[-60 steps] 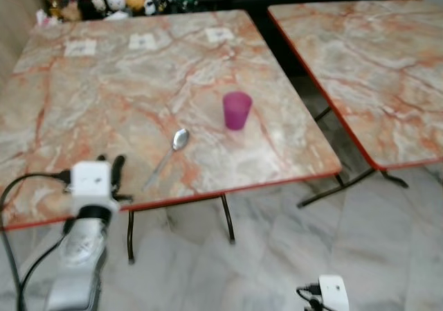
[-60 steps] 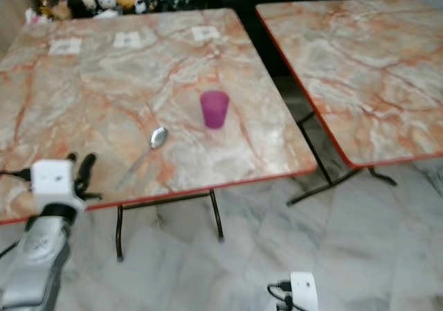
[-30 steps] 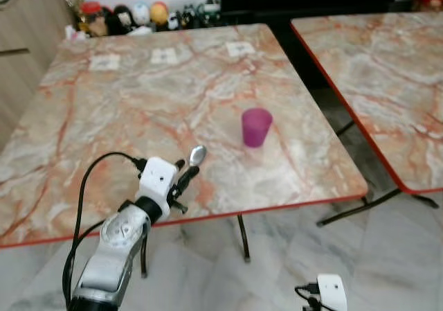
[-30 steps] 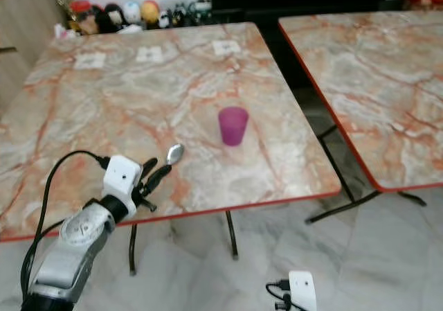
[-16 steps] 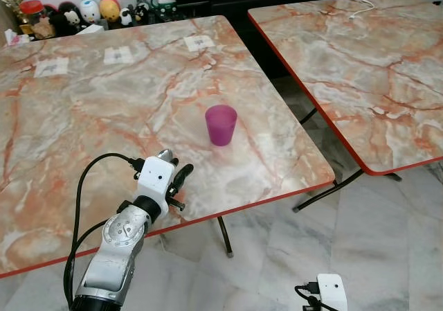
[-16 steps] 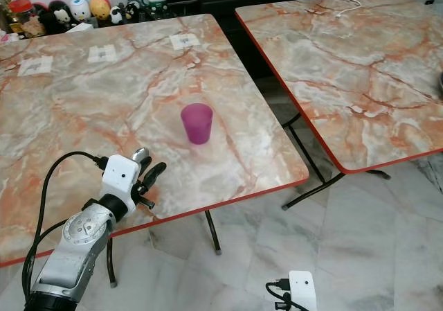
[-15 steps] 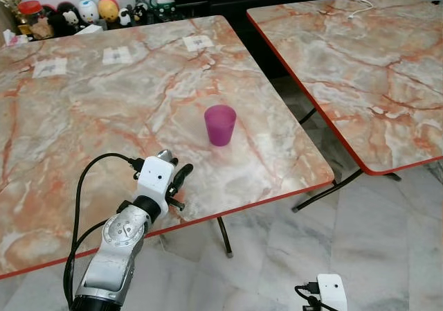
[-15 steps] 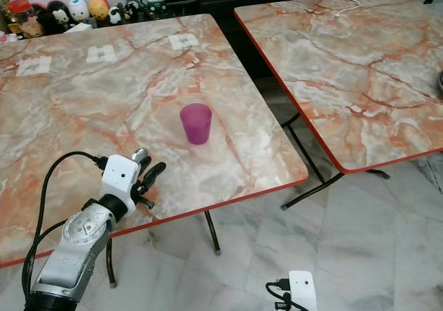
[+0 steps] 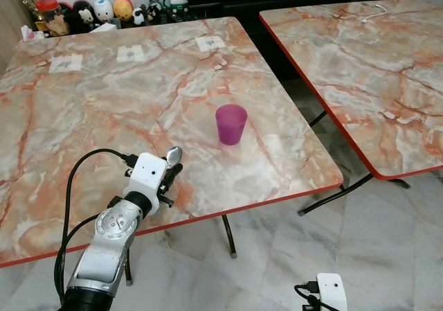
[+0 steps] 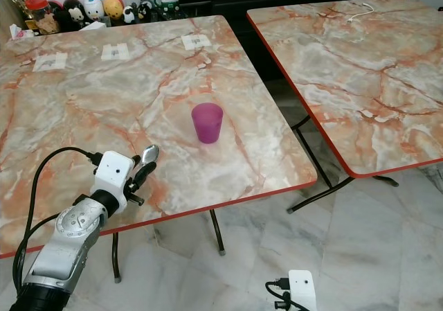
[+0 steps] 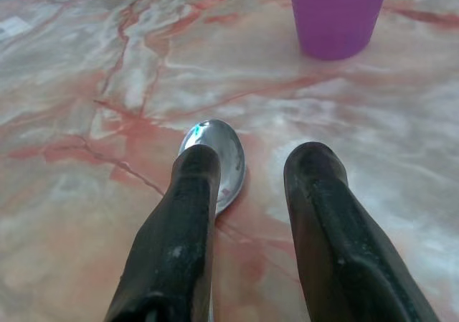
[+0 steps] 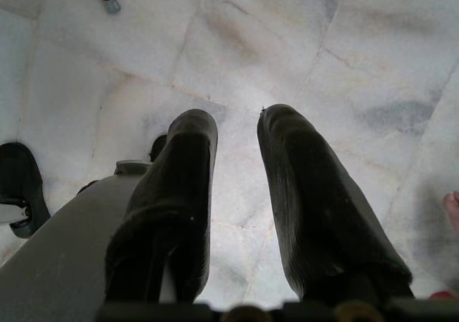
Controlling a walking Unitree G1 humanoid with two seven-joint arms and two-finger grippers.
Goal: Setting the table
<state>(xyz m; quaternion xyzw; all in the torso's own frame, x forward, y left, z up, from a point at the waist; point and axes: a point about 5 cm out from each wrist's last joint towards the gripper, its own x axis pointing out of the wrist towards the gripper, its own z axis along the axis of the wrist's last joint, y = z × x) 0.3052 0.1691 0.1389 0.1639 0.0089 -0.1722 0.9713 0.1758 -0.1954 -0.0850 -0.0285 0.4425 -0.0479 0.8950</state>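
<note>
Left gripper (image 11: 251, 168), fingers spread apart, sits low over the near edge of the marble table (image 9: 83, 117), with one finger over the bowl of the spoon (image 11: 215, 157) lying flat on the tabletop. Beyond the spoon, toward the table's right side, stands the upright purple cup (image 9: 230, 124), apart from it; paper cards (image 9: 66, 63) and a row of figurines (image 9: 104, 10) line the table's far edge. Right gripper (image 12: 237, 150) hangs over the floor, fingers parted.
</note>
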